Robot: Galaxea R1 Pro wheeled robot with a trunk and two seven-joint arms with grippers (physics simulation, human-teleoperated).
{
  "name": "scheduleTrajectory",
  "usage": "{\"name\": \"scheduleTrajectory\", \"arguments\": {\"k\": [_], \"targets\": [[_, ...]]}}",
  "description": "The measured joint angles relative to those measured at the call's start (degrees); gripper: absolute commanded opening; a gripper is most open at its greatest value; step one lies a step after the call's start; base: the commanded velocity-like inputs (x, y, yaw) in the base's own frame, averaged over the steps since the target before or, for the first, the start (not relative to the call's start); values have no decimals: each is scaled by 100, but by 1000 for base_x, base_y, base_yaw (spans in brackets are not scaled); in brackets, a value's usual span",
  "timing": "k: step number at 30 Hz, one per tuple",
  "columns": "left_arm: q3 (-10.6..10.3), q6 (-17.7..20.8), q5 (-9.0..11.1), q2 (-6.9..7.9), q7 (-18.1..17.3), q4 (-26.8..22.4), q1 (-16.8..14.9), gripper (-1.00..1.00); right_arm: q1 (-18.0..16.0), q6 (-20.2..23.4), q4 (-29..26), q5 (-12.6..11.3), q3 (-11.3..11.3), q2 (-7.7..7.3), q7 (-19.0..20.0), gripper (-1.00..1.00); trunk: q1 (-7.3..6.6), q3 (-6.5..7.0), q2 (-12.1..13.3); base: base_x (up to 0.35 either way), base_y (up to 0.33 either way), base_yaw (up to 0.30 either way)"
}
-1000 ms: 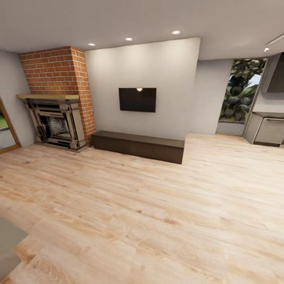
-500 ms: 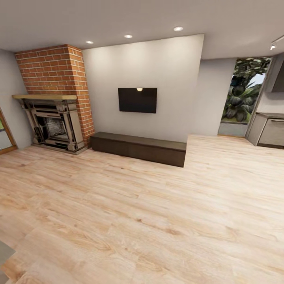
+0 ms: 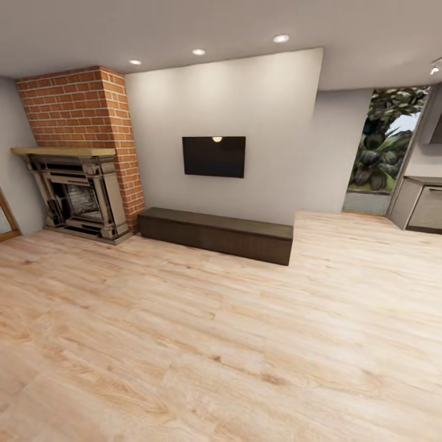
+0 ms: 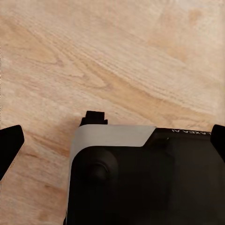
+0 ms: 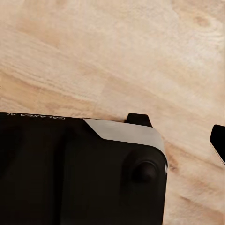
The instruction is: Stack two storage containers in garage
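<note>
Living room (image 3: 184,294) recorded from the head view; robot stands on a light plank floor (image 3: 245,368) that runs to the far wall.

Far wall (image 3: 276,110): pale, plain, with a dark TV (image 3: 213,156) mounted flat at mid-height. A small light reflection sits at the TV's upper edge. Directly below, against the wall, a long low dark cabinet (image 3: 215,233) rests on the floor.

Left of the cabinet and just beside its end: a red brick chimney (image 3: 77,107) with a wooden mantel (image 3: 61,151) and a dark framed fireplace (image 3: 77,199) beneath.

Right of the far wall the room steps back. A tall window (image 3: 383,147) there shows green foliage outside. A grey unit (image 3: 423,205) stands at the right edge, near the window.

Ceiling (image 3: 184,24): white, with three round recessed lights (image 3: 281,38) lit in a row above the far wall.

Left wrist view: left fingers (image 4: 9,147) stand far apart, one black tip at each side of the picture, nothing held between them. Beyond them lie the robot's black-and-grey base (image 4: 140,178) and plank floor.

Right wrist view: right fingers (image 5: 219,140) show one black tip at the picture's edge; the other is lost against the black base. They appear spread wide, with nothing gripped.
</note>
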Motion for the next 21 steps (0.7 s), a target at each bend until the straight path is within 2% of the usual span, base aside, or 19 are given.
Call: {"name": "scheduleTrajectory", "arguments": {"k": [5,21], "targets": [[0,-1,0,3,4,-1,1,100,0,1,0,-1,-2,-4,0,100,0,0,0,322,0,76],[0,0,0,3,4,-1,1,100,-1,-7,0,-4,-8,-7,-1,100,0,0,0,322,0,259]]}}
